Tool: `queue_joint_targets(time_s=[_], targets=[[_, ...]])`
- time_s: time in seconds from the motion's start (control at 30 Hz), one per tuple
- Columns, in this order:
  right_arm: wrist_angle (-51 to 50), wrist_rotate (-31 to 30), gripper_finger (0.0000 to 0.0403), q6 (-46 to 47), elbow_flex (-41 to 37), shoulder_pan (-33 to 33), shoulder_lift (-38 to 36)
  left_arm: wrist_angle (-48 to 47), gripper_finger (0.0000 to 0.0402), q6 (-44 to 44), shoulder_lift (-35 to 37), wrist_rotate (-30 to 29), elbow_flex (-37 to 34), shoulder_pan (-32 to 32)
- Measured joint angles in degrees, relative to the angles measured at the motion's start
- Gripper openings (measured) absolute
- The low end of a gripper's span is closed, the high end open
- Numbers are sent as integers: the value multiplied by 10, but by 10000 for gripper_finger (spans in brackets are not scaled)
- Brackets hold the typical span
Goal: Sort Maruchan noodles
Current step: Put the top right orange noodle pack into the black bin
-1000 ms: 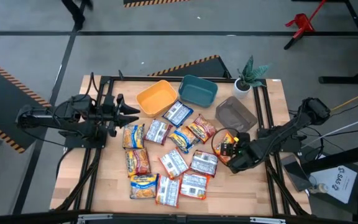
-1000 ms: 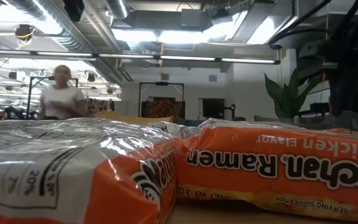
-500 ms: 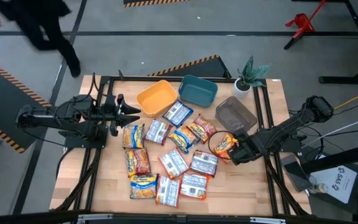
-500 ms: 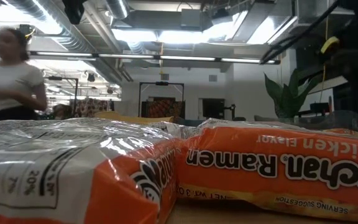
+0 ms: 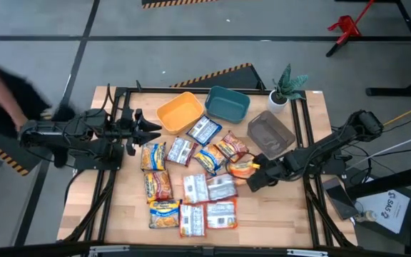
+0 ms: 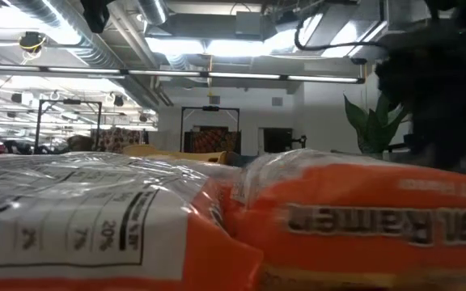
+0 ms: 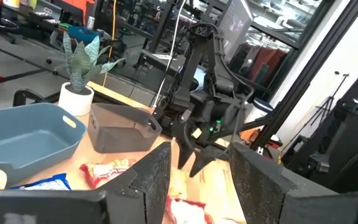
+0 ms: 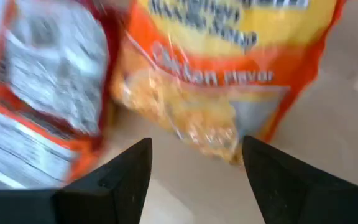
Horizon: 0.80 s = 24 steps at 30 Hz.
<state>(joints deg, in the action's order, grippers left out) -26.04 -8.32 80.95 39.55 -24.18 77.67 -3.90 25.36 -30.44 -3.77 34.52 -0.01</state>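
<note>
About a dozen noodle packets (image 5: 191,182) lie flat on the wooden table, in yellow-and-blue, red and orange. My right gripper (image 5: 252,181) is open and low over the table. It stands at the right edge of an orange chicken-flavor packet (image 5: 240,168). In the right wrist view that packet (image 8: 210,74) lies just beyond the open gripper (image 8: 197,171), next to a packet with a white label (image 8: 36,106). My left gripper (image 5: 154,129) is open and empty, level, at the left of the pile; the left wrist view (image 7: 199,180) shows it too. My right gripper's open fingers (image 8: 114,177) point mostly downward, at the orange packet's near edge (image 8: 222,146). The packet lies flat on the table. I cannot tell whether the fingertips touch it.
A yellow bin (image 5: 180,112), a teal bin (image 5: 227,103) and a grey bin (image 5: 270,132) stand along the far side. A potted plant (image 5: 285,86) stands at the far right corner. In the low view two packets (image 6: 362,218) fill the foreground. A blurred person (image 5: 6,93) is beyond the table's left edge.
My right gripper has gone toward the table's left, staying low. The orange packet has slid left ahead of it, up to the other packets. The packets in the near rows have shifted a little to the left. A person has passed by the table's left side.
</note>
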Motion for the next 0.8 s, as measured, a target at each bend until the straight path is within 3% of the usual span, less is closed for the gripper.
queue_joint_targets(time_s=[0.17, 0.3, 0.6, 0.8], targets=[[18, -66, 237, 81, 0, 2, -6, -1, 157, 13, 0, 0, 0, 0], [-24, -57, 237, 129, 0, -2, 2, -11, 157, 38, -11, 1, 0, 0], [-48, -82, 237, 115, -2, -2, 10, -14, 157, 45, -37, 2, 0, 0], [27, -73, 237, 107, -61, -2, 9, -12, 157, 45, -41, 2, 0, 0]])
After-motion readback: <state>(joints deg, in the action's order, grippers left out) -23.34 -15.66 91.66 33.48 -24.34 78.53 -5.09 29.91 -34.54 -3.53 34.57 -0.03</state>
